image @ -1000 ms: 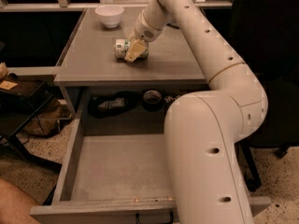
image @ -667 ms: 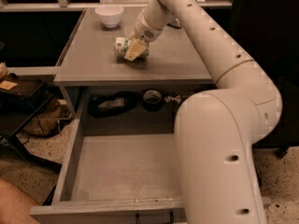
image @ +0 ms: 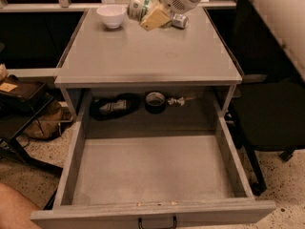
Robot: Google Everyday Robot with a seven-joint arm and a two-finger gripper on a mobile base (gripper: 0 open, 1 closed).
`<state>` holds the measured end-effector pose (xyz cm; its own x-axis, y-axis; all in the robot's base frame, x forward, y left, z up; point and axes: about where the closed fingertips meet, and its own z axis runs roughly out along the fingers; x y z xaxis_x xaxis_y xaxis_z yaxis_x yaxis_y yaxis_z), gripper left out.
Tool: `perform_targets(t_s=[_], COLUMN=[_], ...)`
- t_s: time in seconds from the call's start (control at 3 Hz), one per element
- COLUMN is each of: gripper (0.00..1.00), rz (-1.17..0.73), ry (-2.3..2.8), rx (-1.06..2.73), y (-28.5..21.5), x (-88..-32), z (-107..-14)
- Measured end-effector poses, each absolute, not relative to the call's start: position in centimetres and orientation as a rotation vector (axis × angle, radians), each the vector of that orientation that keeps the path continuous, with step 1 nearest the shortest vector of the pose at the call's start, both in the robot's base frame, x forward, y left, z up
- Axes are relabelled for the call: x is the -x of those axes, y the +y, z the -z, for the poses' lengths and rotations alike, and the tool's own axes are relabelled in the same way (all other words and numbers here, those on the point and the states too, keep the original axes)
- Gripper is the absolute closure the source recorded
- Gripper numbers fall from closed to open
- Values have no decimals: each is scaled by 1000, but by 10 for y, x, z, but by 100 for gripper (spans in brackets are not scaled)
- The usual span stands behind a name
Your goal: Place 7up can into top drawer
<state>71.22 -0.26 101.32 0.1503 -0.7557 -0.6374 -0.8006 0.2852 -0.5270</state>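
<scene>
The 7up can (image: 137,6) is held lying on its side in the claw (image: 150,7), up near the far edge of the counter (image: 152,56). It appears to be raised off the surface, though contact w/ the counter can't be ruled out. The claw is closed on the can: one yellowish pad (image: 155,18) is pressed against the can's body on the near side, and the other finger is mostly hidden behind the wrist. The can is judged to be light and rigid enough for a firm pinch, but thin-walled, so it could be dented if squeezed hard. Its painted skin is smooth and prob. slippery, so it is best gripped across the mid-body, not at the silver ends, which is approx. where it is taken now. A white bowl (image: 112,15) is set just left of the claw, and a plain silver can (image: 179,20) lies just right of it, close enough to be knocked if the wrist is swung that way. The top drawer (image: 152,175) is pulled fully open well below and toward the camera from the claw. Its flat bottom is bare except for a tape roll and other items at the back, and its black handle (image: 156,222) is at the front edge. The can is not yet in the drawer, so a carry forward over the counter's front edge and a lowering are judged to be left to do.
</scene>
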Motion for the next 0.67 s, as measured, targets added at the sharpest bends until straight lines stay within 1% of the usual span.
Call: perform_targets(t_s=[0.33, 0.67], gripper=[100, 100], rz=[-110, -129], ry=[1502, 1496], rx=[1385, 1348], y=[13, 16], x=[-661, -649], z=[-1032, -1016])
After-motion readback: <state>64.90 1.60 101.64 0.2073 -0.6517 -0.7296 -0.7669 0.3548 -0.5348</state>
